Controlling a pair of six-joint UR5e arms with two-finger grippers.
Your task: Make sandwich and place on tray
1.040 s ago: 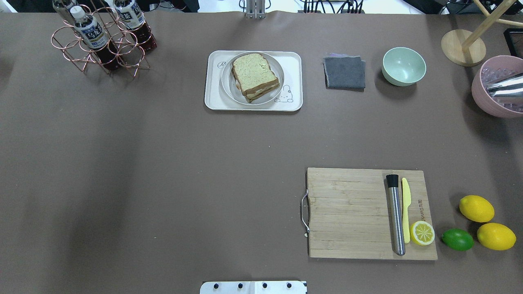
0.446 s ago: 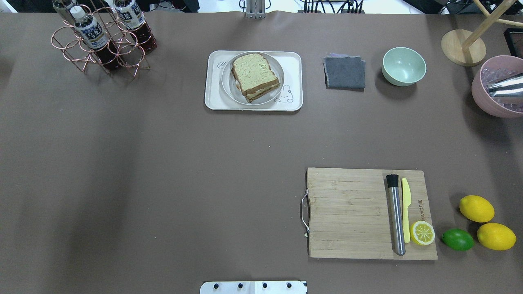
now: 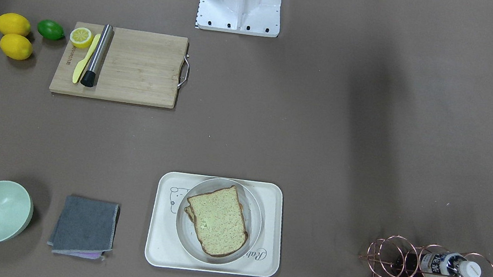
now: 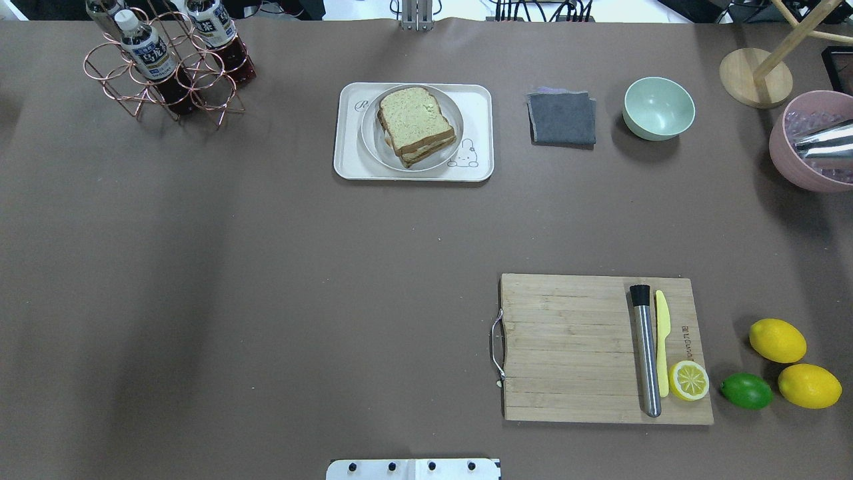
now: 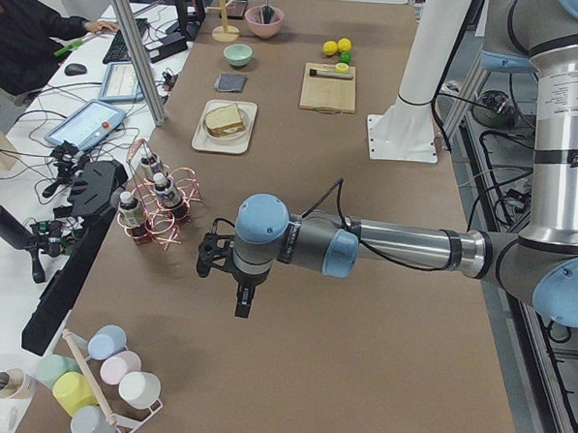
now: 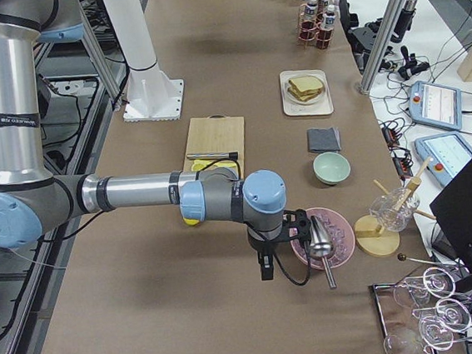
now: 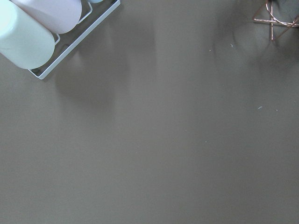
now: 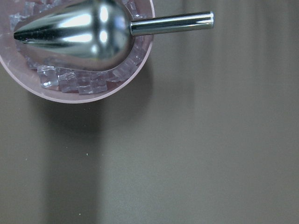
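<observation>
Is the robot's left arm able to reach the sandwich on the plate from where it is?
Probably yes. The left gripper hangs above the brown table, nothing covers the tan bread sandwich on its round grey plate, and the copper wire bottle rack stands off to one side.

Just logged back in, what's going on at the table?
Nothing is being handled. The sandwich sits assembled on a round plate, which is on the tray. The left gripper hangs near the bottle rack, the right gripper beside the pink bowl. Whether their jaws are open cannot be told.
</observation>
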